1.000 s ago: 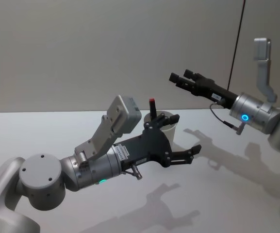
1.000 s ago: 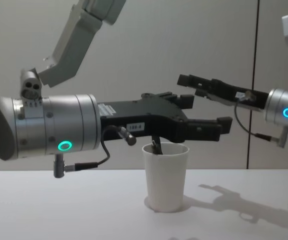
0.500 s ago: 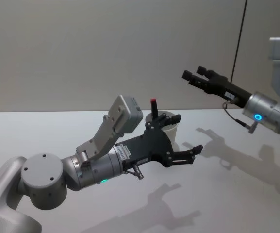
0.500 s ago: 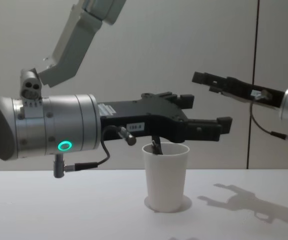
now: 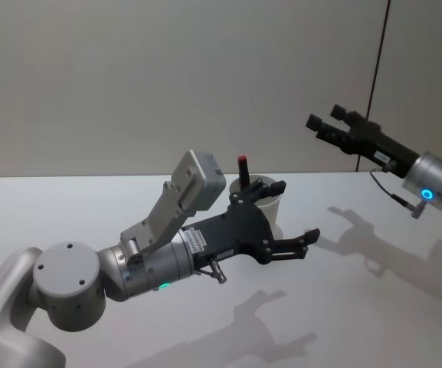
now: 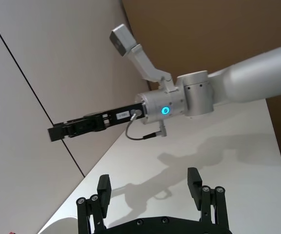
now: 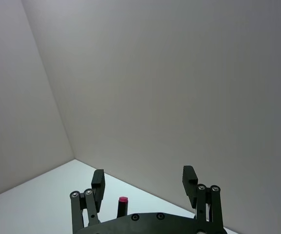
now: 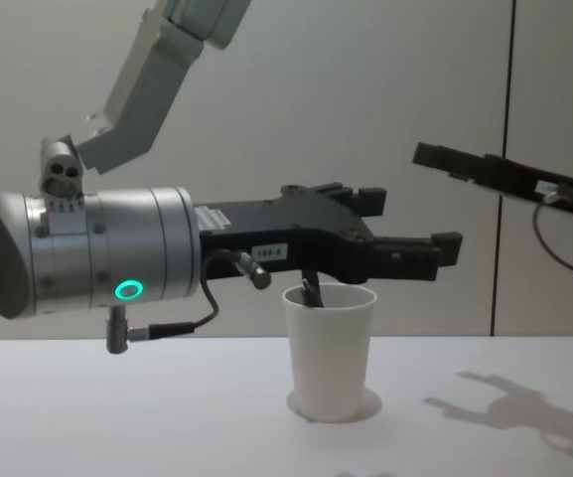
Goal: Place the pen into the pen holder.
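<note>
2 tools spread empty, left tool over pen holder, pen inside, right tool well apart.

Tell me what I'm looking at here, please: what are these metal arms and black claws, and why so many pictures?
It is a robot with two arms, photographed at one moment by four cameras. One sits on its head, looking down; one on its chest, looking across the white table; one rides on each wrist.

Each arm ends in a black gripper. The left gripper hangs over the table beside a white paper cup, jaws open and holding nothing. The right gripper is raised high on the right, away from the cup, also open and holding nothing.

A dark pen with a red top stands in the cup, so the tidying job looks done.
</note>
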Controlling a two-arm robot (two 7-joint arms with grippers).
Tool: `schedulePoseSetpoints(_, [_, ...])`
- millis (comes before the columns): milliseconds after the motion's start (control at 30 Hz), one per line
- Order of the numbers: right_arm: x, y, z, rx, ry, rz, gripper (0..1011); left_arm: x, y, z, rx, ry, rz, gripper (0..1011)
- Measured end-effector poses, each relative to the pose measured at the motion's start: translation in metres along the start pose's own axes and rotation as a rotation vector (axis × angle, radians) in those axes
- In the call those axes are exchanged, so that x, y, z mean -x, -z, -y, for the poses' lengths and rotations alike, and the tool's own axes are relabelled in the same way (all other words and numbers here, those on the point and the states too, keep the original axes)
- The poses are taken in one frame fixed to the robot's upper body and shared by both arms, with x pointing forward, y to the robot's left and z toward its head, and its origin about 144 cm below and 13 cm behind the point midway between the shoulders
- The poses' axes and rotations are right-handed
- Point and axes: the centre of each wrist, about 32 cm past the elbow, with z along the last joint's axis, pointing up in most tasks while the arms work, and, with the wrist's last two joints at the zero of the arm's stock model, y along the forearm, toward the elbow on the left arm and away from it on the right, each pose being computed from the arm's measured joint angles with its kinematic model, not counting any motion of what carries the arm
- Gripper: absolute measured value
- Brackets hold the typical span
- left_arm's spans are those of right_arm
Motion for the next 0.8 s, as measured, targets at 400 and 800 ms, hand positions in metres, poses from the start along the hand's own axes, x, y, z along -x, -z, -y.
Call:
schedulePoseSetpoints(400, [0.032,-0.006,0.035,0.002,0.058,0.056,1002,0.0,0.0,0.0,0.0,0.0,0.0,1000])
schedulePoseSetpoints(800, [0.067,-0.008,0.073,0.018,0.137,0.106,1001,0.0,0.0,0.0,0.0,0.0,0.0,1000])
